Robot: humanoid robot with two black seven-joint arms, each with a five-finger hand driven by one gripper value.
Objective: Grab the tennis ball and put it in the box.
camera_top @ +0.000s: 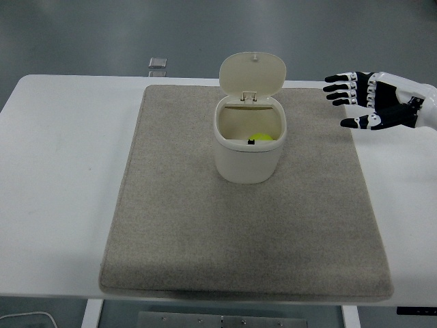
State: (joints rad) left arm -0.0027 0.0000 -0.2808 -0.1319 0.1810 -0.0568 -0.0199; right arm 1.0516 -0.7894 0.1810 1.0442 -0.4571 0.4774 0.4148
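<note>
Tennis ball [260, 137] first: we see it sitting down inside the box [248, 157], low against the side nearest us, with only its yellow-green top showing over the rim. A tiny dark bit sits on the rim right in front of it; we cannot tell what that is.

We see the box is cream and round-cornered, standing upright on the gray mat [205, 225]. Its lid [252, 72] is flipped up and stands tall at the back, so the box is wide open.

We find our right hand [374, 102] off to the right of the box, well apart from it, hanging over the mat's right edge and the white table [54, 171]. Its fingers [339, 87] are stretched out and spread, pointing left toward the box, and the thumb [355, 123] sticks out below them. It holds nothing.

We see a small gray square thing [158, 63] at the table's far edge, behind the mat.
</note>
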